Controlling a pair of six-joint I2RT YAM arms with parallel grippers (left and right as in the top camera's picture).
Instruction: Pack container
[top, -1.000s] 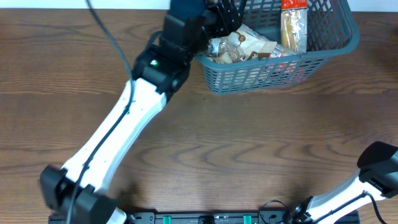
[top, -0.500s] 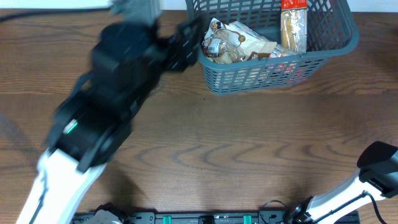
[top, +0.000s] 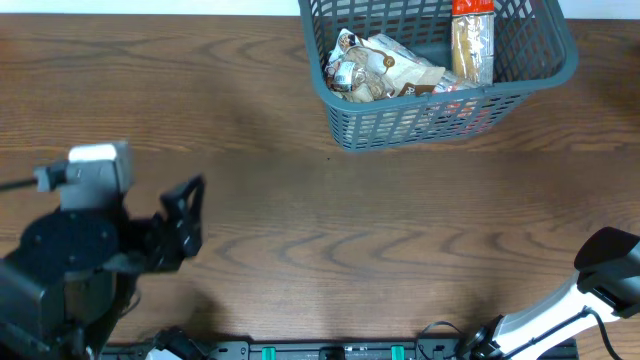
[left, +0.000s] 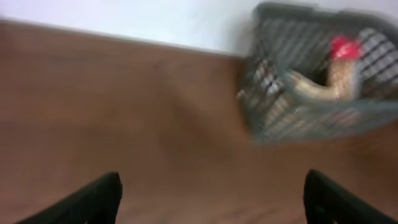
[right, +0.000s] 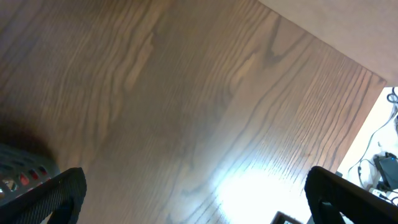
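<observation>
L gripper (left: 211, 205): spread wide, nothing between. In overhead it sits at left, about midway front to back, over bare table (top: 400, 230), well apart from container (top: 430, 122).

R gripper (right: 193, 199): also spread, empty, well above table. A corner of the container just shows at the edge of its view.

Container at far edge of table, upright. It holds crinkly snack packets (top: 385, 70) and a red-topped pack (top: 472, 40) beside them.

Judgement: container prob. stiff and light, lattice walls may flex a bit. Thick rim looks the best hold; taken at one end only, it may tip w/ load. Packets prob. light, soft, w/ slick film, so pinch at a seam edge, not the puffed middle.
</observation>
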